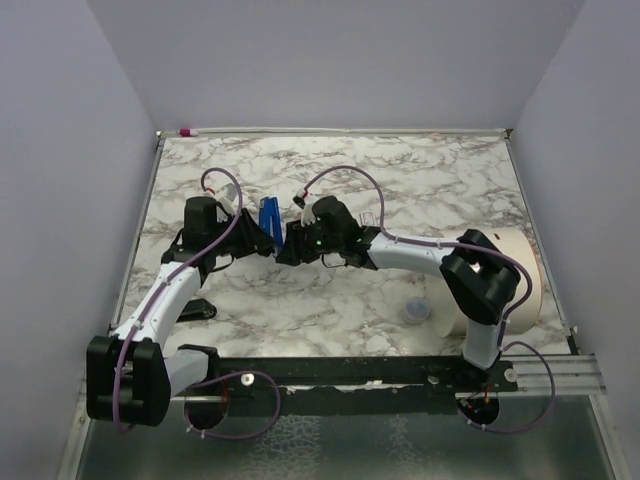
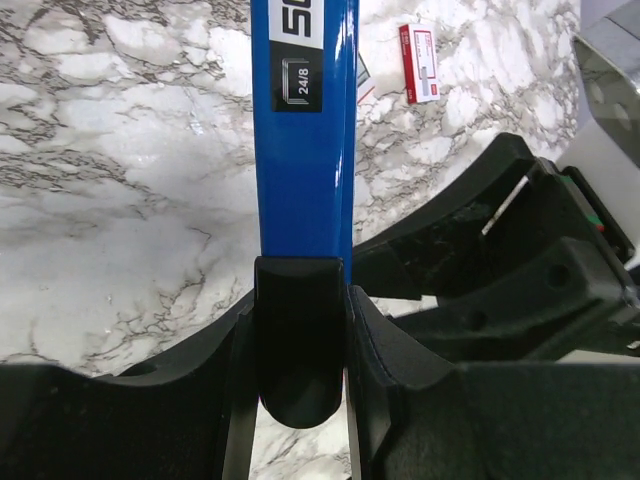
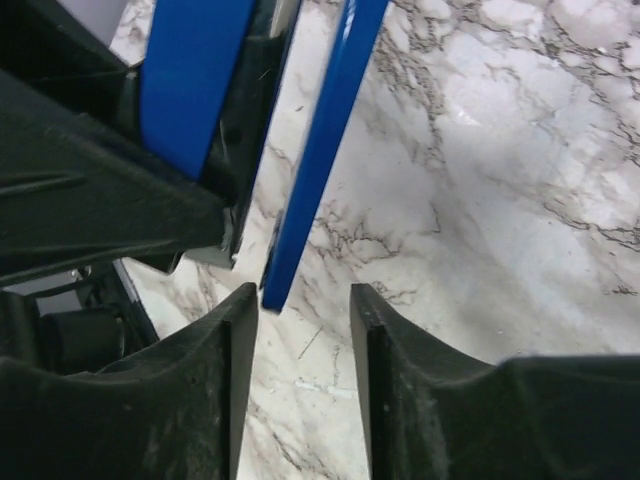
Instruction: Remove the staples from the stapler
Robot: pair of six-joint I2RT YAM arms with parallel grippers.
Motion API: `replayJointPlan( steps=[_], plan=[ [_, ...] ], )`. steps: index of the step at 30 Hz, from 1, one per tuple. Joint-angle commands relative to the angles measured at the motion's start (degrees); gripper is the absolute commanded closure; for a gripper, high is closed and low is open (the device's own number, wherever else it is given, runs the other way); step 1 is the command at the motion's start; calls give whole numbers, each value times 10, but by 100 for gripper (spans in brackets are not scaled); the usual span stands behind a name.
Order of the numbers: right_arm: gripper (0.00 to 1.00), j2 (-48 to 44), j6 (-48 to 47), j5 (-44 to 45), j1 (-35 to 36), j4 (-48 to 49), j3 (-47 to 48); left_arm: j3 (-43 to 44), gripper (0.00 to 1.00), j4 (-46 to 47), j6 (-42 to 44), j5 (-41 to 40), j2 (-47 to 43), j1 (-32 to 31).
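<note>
A glossy blue metal stapler (image 1: 270,216) with a black rear end and a "24/8" label is held up off the white-and-grey marbled table (image 1: 400,180), a little toward 11 o'clock from the table's middle in the overhead view. The left hand (image 2: 300,330) reaches it from 8 o'clock and pinches it. Both black fingers (image 2: 372,370) press the sides of the black end, and the blue body runs toward 12 o'clock in the wrist view. The stapler is hinged apart, its thin blue top arm (image 3: 322,150) standing clear of the body. The right hand (image 3: 305,300) comes in from 4 o'clock with fingers spread. The arm's free tip sits at its mouth beside the 9 o'clock finger, not pinched; whether they touch I cannot tell. A small white box with red marks (image 2: 418,62) lies on the table at 1 o'clock of the left wrist view. A cream roll (image 1: 505,280) sits near the table's 3 o'clock edge.
</note>
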Motion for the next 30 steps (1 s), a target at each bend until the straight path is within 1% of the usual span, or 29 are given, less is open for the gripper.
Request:
replayJointPlan(
  steps=[1,4,7,21,22,25,27,28,29,30],
  plan=[
    [63,16,-27,57,2,22,20,-4,100,76,-22,52,-24,-6],
    [64,19,-48,80,2,22,23,-3,100,78,-18,63,-27,-8],
    [61,18,-69,84,2,66,4,-6,100,76,-9,71,-24,-11],
    [60,42,-135,108,13,155,-6,-22,100,94,9,79,-15,-40],
    [62,37,-143,111,13,172,-16,-22,100,93,13,78,-16,-41],
    [74,9,-172,136,13,238,-60,-21,100,80,32,69,-24,-42],
    [84,-6,-200,136,13,274,-86,-21,100,68,47,57,-29,-43],
    [94,-9,-225,124,13,280,-93,-22,100,66,54,56,-31,-44],
    [98,-14,-250,120,13,281,-98,-22,100,64,63,55,-33,-44],
    [99,-19,-262,123,12,279,-102,-22,100,60,72,51,-34,-44]
  ],
)
